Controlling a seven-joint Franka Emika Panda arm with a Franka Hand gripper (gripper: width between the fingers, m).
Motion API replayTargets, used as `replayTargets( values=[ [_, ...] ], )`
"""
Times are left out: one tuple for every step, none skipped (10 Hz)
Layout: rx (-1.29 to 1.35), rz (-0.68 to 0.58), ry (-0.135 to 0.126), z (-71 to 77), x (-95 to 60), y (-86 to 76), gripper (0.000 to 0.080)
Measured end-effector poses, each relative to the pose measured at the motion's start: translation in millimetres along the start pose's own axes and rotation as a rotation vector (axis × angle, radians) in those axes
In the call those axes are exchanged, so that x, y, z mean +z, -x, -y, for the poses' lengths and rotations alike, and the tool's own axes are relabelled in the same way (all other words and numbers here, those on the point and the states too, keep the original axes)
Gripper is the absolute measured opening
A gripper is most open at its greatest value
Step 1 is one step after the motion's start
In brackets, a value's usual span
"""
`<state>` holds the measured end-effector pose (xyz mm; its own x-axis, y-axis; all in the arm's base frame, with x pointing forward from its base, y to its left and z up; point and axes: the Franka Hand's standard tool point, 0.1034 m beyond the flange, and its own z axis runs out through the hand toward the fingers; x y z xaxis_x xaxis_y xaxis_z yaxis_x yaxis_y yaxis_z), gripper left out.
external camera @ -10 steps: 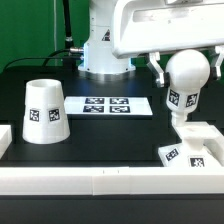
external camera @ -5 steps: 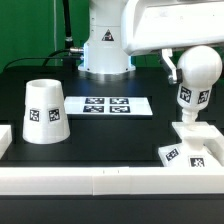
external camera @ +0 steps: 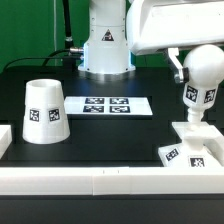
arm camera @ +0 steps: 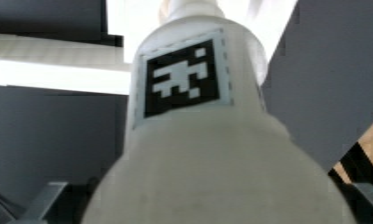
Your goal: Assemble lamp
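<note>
My gripper is shut on the round top of the white bulb and holds it tilted, stem down, just above the low square base at the exterior view's right. The stem's tip hangs close over the base's raised centre; I cannot tell whether they touch. The cup-like shade stands alone at the exterior view's left, open end up. In the wrist view the bulb and its tag fill the middle of the picture, and the fingers show at its lower edges.
The marker board lies flat mid-table between shade and base. The arm's white pedestal stands behind it. A low white wall runs along the table's near edge.
The gripper has carried the bulb a little toward the exterior view's right, over the base. Shade, base and marker board have not moved.
</note>
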<state>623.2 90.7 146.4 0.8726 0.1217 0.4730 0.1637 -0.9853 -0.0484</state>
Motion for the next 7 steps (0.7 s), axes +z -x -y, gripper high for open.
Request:
replayTargets(
  values=[
    [-0.001, -0.048, 0.019, -5.0, -0.3, -0.1, 0.0574],
    [0.001, -0.043, 0.020, -6.1, 1.4, 4.2, 0.0574],
    [0.000, -0.042, 0.019, -5.4, 1.2, 3.3, 0.0574],
    [0.000, -0.041, 0.019, -5.4, 1.4, 3.6, 0.0574],
    [0.002, -0.042, 0.018, -3.1, 1.8, 4.3, 0.0574],
    [-0.002, -0.041, 0.015, -0.1, 2.0, 4.3, 0.0574],
    [-0.002, -0.042, 0.015, -0.1, 1.9, 3.8, 0.0574]
  ],
)
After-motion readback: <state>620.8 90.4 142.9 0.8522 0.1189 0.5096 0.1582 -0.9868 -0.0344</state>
